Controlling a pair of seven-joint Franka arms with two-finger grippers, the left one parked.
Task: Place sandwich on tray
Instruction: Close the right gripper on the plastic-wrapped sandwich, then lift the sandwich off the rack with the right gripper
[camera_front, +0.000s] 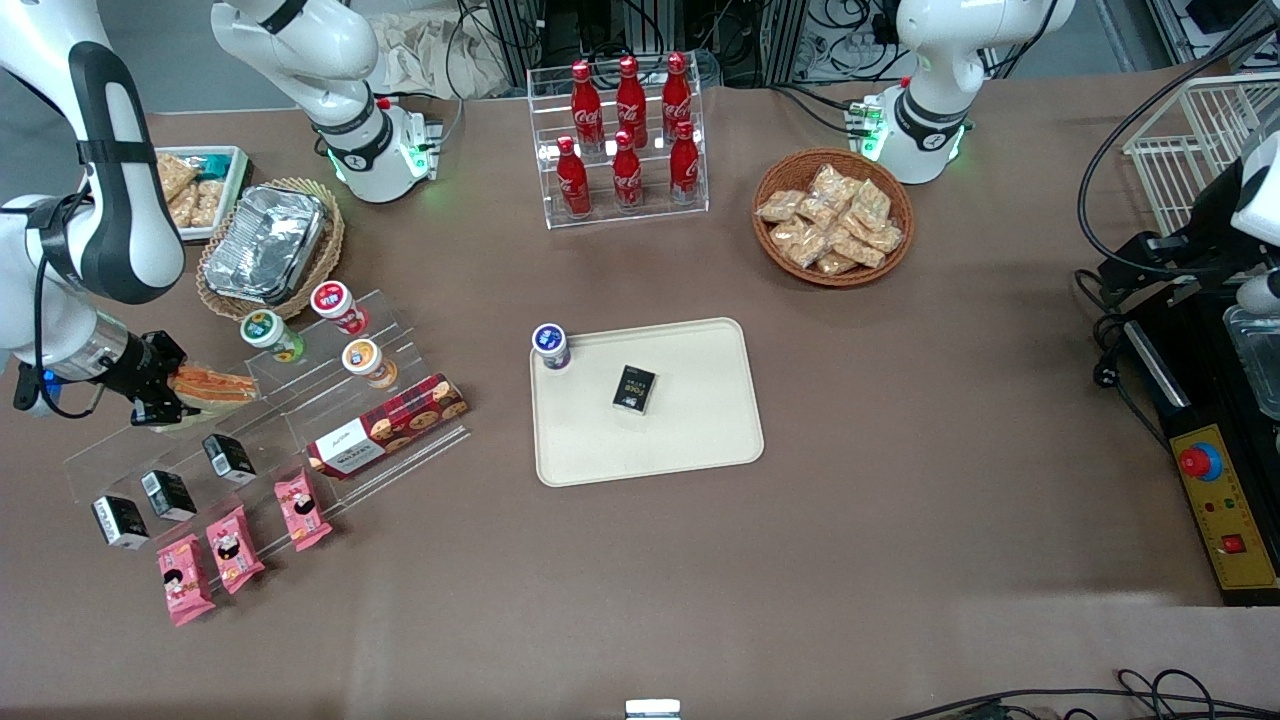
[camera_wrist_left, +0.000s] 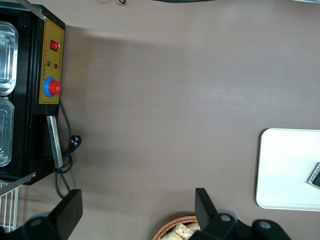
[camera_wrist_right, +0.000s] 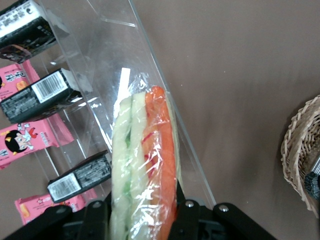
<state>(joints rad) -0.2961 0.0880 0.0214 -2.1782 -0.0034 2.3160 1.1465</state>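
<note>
Nearest the front camera lie three pink snack packets (camera_front: 228, 549) on the lowest step of a clear acrylic stepped stand (camera_front: 270, 430) that carries three small black boxes (camera_front: 168, 494) on its middle step, a long red cookie box (camera_front: 388, 425) on the lowest step, and three small round cups (camera_front: 335, 306) on the steps above. At the top of this stand, toward the working arm's end of the table, the gripper (camera_front: 160, 392) is closing on the sandwich (camera_front: 212, 385); in the right wrist view its fingers (camera_wrist_right: 186, 212) are on both sides of the plastic-wrapped wedge (camera_wrist_right: 145, 165), whose pale bread, green and orange layers run out from the gripper (camera_wrist_right: 142, 220) above the stand's upper edge (camera_wrist_right: 165, 100). The tray (camera_front: 700, 440) lies flat near the middle of the table, well apart from the sandwich, and carries a small black box (camera_front: 634, 389) near its centre and a blue-lidded cup (camera_front: 551, 346) at one corner farther from the camera. Farther from the camera than the stand, a wicker basket (camera_front: 212, 290) holds a foil container (camera_front: 265, 243), with a white bin of snacks (camera_front: 195, 190) beside it. A clear rack of red cola bottles (camera_front: 628, 135) stands farther back than the tray, and a round wicker basket of wrapped snacks (camera_front: 832, 216) sits beside that rack, toward the parked arm's end.
</note>
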